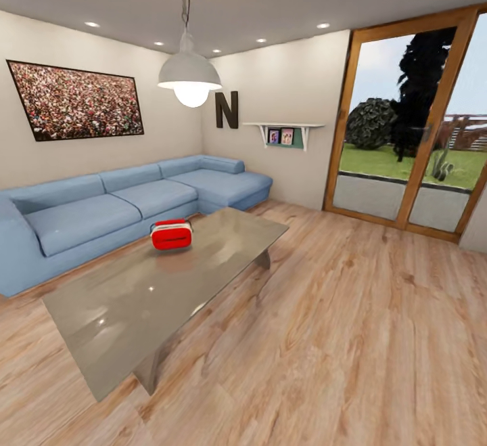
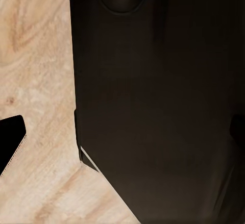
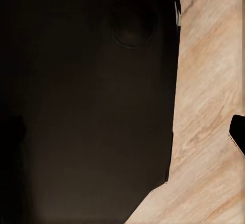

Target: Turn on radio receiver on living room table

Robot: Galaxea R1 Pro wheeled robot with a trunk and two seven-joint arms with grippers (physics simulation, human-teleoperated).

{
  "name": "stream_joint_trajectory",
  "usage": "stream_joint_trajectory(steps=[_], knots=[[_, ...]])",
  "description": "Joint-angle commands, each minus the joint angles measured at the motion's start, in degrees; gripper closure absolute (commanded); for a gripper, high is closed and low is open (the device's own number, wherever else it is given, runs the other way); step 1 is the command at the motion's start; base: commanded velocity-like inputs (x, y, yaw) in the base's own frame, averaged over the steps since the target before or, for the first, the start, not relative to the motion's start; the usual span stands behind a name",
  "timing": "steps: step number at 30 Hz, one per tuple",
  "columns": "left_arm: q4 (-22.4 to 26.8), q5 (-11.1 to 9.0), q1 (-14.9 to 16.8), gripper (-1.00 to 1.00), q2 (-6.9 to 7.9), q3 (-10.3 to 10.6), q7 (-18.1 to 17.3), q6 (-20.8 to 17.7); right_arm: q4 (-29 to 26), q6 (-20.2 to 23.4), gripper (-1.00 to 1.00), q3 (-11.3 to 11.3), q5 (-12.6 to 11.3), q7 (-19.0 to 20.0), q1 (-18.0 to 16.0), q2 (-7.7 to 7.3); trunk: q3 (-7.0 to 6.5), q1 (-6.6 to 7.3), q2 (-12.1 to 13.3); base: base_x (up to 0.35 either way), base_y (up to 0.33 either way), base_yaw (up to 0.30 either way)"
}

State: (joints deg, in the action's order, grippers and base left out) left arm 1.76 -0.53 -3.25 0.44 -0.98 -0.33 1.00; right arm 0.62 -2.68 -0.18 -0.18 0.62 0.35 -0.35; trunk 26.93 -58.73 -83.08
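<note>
One radio point(image 1: 171, 235) is sitting on the coffee table point(image 1: 135, 310) near its sofa-side point(image 1: 101, 209) edge, seen from the head; wrist views are showing floor point(image 2: 35, 81) and dark bodywork, perhaps fingertips point(image 2: 10, 142), spread unclear.

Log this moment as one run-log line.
phase: approach | radio receiver: on table, by sofa, untouched | claws: state unclear | next: drive closer
</note>
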Motion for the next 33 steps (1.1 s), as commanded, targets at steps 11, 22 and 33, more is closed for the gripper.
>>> stream_joint_trajectory(steps=[11,22,33], knots=[[0.0,0.0,0.0,-1.00,0.00,0.0,0.0,0.0,0.0,0.0,-1.00,-0.1,-0.3,-0.1,0.0,0.01,-0.05,0.00,0.0,0.324,0.000,-0.088],[0.0,0.0,0.0,-1.00,0.00,0.0,0.0,0.0,0.0,0.0,-1.00,-0.2,-0.4,-0.1,0.0,0.08,-0.31,0.00,0.0,0.324,0.000,-0.232],[0.0,0.1,0.0,-1.00,-0.08,0.0,0.0,0.0,0.0,0.0,-1.00,-0.2,-0.4,-0.1,0.0,0.09,-0.59,0.00,0.0,0.324,0.000,-0.242]])
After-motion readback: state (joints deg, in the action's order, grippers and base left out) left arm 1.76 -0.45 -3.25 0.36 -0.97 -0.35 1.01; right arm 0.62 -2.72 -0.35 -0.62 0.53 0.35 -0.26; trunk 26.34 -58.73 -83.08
